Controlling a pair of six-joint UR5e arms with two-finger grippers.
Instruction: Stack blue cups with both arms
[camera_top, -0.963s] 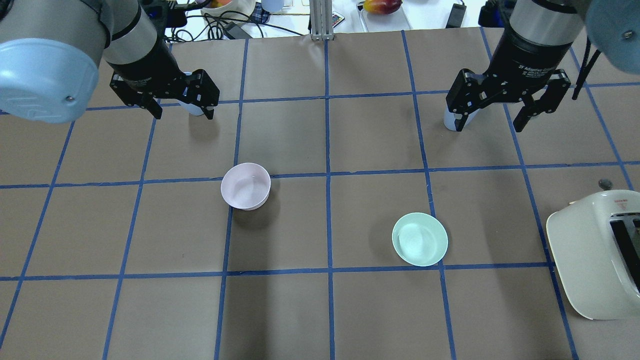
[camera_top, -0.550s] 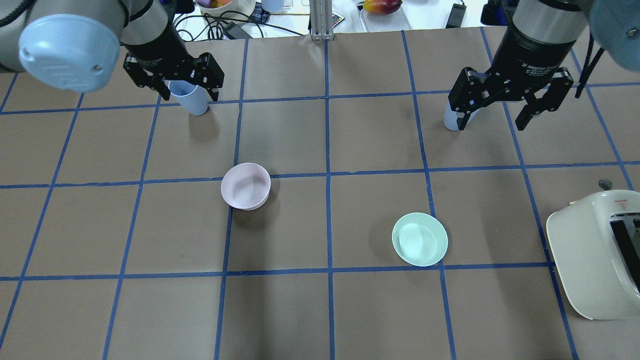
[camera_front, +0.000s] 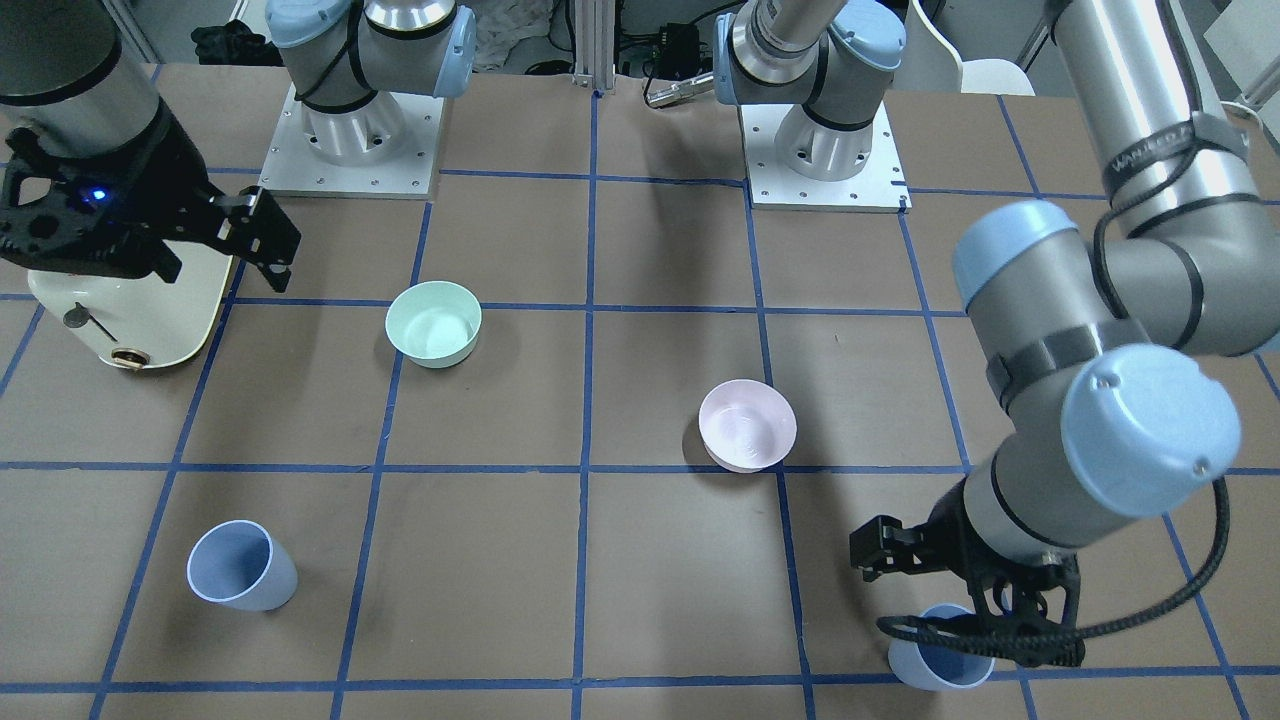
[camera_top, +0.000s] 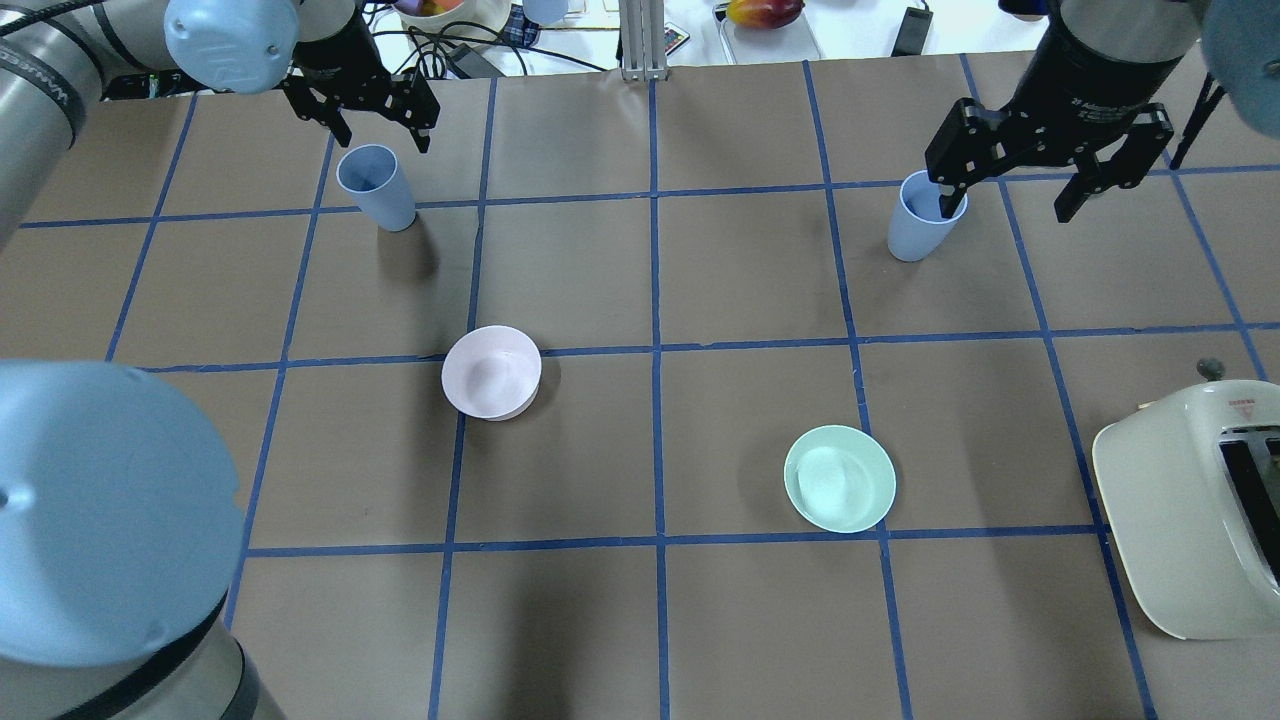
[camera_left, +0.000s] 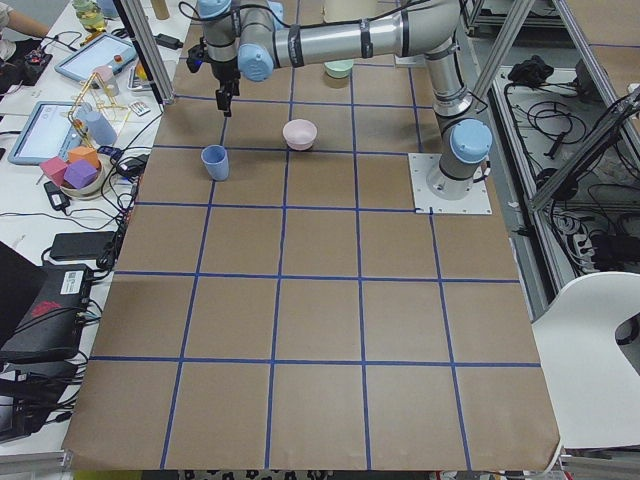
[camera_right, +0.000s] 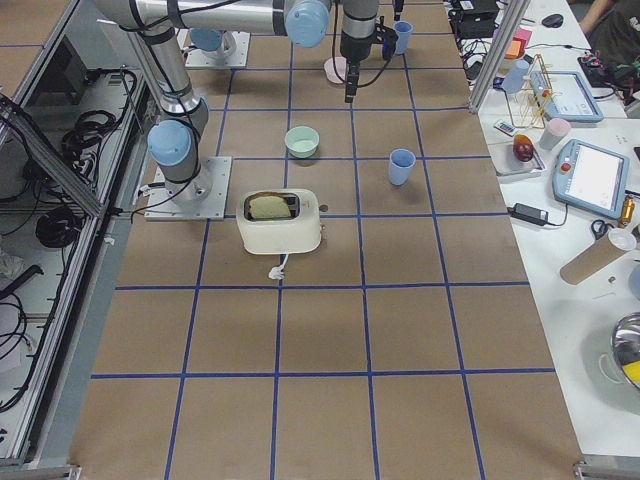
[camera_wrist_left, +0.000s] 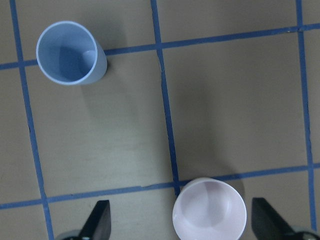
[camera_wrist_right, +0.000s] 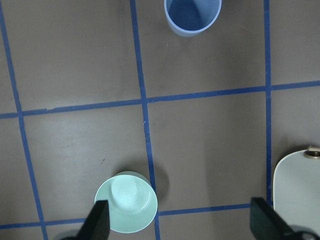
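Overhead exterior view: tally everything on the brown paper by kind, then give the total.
Blue cups: 2
Bowls: 2, one pink, one mint-green
Toaster: 1
Total: 5

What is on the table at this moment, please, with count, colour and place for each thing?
left cup: 1, pale blue, upright, far left of the table
right cup: 1, pale blue, upright, far right
pink bowl: 1, pale pink, left of centre
green bowl: 1, mint green, right of centre, nearer the robot
toaster: 1, cream, right edge
table: 1, brown cover with a blue tape grid
left arm, right arm: 2, silver-grey with blue caps
left tool: 1, black, open, empty, raised by the left cup
right tool: 1, black, open, empty, raised by the right cup
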